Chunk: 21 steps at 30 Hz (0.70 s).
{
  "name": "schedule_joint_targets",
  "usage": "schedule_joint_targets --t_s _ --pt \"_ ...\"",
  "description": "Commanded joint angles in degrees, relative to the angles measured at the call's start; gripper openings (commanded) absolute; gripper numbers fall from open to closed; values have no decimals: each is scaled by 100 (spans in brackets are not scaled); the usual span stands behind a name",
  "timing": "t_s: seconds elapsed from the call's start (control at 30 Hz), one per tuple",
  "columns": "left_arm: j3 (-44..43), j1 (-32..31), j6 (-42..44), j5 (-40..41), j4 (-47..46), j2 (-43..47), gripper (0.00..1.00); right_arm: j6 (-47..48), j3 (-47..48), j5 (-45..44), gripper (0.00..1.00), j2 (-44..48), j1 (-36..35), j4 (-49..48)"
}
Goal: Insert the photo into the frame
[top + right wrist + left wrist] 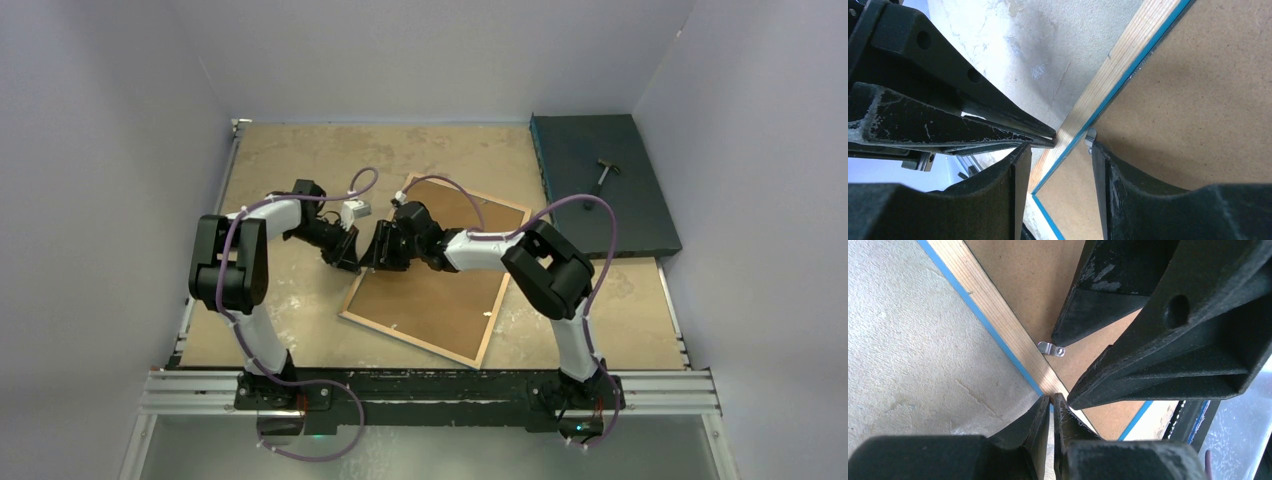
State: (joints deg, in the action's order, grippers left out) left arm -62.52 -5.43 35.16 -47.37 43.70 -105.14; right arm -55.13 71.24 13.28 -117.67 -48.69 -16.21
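The frame (pixel 410 340) lies face down and skewed on the table, pale wood rail up, with a brown backing board (pixel 440 290) inside it. The photo does not show in any view. Both grippers meet at the frame's left rail. My left gripper (pixel 1051 401) is shut, its tips resting on the wood rail (pixel 993 310) with nothing seen between them. My right gripper (pixel 1060 146) is open and straddles the rail (pixel 1128 50); its right finger touches a small metal clip (pixel 1090 135) on the board's edge. That clip (pixel 1051 348) also appears in the left wrist view.
A dark teal slab (pixel 600 215) with a small hammer (pixel 605 172) sits at the back right. Grey walls close in the table (pixel 290 160) on three sides. Purple cables loop over both arms.
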Motion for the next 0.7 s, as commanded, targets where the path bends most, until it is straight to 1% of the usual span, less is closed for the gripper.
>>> schedule_joint_targets --t_s 0.0,0.17,0.4,0.67 --pt "144 -258 112 -64 -169 -175 7 288 154 -274 51 -310 14 83" --pt "142 -283 98 -87 -195 -190 6 316 159 -214 50 -459 13 144" --pt "164 -326 92 -91 -221 -225 6 309 -66 -142 48 -613 0 -90" --pt "170 -407 11 -46 -308 -218 6 495 222 36 47 -763 -148 -68"
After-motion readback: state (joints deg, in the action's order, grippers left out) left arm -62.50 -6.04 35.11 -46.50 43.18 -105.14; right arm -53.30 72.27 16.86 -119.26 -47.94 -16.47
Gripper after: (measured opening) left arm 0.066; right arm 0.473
